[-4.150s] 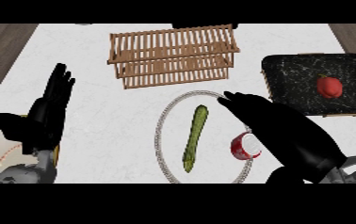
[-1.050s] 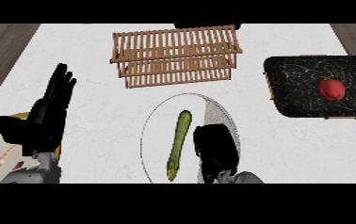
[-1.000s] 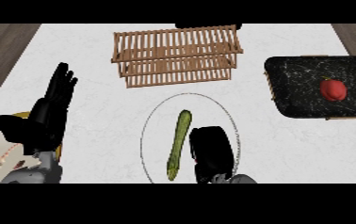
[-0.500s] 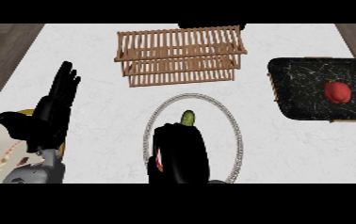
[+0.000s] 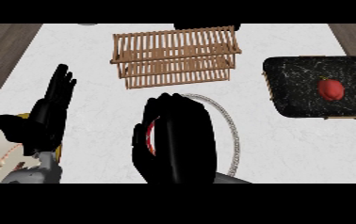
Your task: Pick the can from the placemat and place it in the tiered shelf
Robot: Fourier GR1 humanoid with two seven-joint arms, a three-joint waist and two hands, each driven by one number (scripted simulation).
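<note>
While the right hand (image 5: 177,140) clasps the can (image 5: 151,136), the tiered shelf (image 5: 174,54) stands beyond, unobstructed.

The shelf (image 5: 175,54) is slatted, matt, pale brown wood. The counter (image 5: 292,148) looks like smooth white marble with faint veining. The black mat (image 5: 306,91) appears speckled, perhaps stone-like. Both hands look matt black.

Even, bright light on the pale desk (image 5: 90,53)

Soft shadow under the wooden shelf (image 5: 175,54); black hands read as near-featureless dark shapes; no glare.
</note>
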